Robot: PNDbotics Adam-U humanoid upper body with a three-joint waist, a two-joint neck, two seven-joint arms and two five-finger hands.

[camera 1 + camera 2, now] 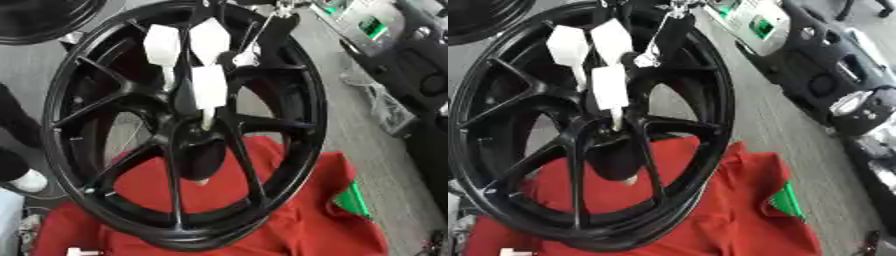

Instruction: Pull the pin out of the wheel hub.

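Observation:
A large black spoked wheel lies flat on a red cloth, filling most of both views. My right hand, black with white covers, comes down from the top right and lies over the upper part of the wheel, short of the hub. A slim pale rod, apparently the pin, runs from under the lowest white cover down into the hub's centre. I cannot make out whether the hand grips it. A small pale tip shows below the hub. My left hand is in neither view.
A second black wheel lies at the top left. The black part and the white and green part at right are my right arm, above the grey floor. A green piece lies by the cloth, and a white shoe at left.

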